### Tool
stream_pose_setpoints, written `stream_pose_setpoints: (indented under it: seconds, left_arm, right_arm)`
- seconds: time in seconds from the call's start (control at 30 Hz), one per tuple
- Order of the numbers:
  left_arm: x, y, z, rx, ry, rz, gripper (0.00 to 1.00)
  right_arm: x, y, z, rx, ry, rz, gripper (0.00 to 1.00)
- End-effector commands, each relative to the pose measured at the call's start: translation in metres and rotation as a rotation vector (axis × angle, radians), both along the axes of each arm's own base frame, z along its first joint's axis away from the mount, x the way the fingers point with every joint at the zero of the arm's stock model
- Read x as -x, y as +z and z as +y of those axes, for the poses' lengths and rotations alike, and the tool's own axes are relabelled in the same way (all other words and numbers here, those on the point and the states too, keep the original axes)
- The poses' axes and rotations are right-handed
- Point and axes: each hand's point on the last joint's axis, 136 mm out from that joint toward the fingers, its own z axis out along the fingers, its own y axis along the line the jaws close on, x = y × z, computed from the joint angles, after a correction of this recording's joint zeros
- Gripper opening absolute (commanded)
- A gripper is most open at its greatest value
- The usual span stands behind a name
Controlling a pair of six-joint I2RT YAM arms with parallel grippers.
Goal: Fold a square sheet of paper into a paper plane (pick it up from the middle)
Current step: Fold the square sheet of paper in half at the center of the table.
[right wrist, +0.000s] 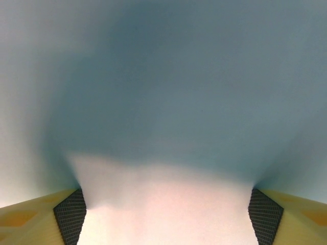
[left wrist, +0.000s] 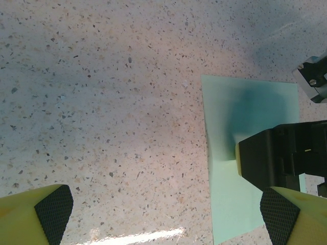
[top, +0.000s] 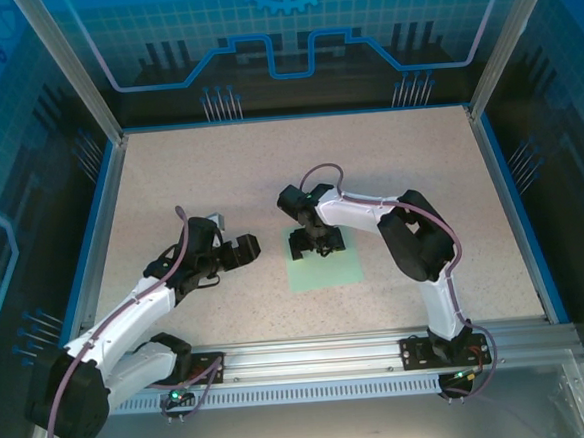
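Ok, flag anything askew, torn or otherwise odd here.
One thing stands out. The paper is bowing up between the right gripper's jaws, with no tear on the part that shows. The right gripper is low over its middle, jaws apart; the left gripper hangs open beside it.

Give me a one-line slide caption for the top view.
Right gripper down on the green paper, jaws open; left gripper open beside it over the table.
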Motion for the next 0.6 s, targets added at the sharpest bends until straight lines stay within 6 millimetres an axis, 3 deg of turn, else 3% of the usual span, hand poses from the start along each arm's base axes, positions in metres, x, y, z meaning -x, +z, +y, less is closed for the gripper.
stream_pose_setpoints:
  seconds: [0.0, 0.3, 0.43, 0.57]
  left_arm:
    - [0.001, 0.0, 0.0, -0.004, -0.021, 0.006, 0.98]
    - [-0.001, 0.001, -0.001, -0.008, -0.025, 0.009, 0.98]
    - [0.0, 0.001, -0.001, -0.012, -0.025, 0.012, 0.99]
    - [-0.001, 0.002, 0.0, -0.009, -0.017, 0.011, 0.99]
  right_arm:
    - [0.016, -0.031, -0.013, 0.045, -0.005, 0.083, 0.8]
    - [0.011, -0.019, -0.008, 0.02, 0.02, 0.065, 0.63]
    - [0.006, 0.004, 0.0, -0.033, 0.032, 0.019, 0.53]
    - [0.004, 0.025, 0.007, -0.102, 0.039, -0.014, 0.37]
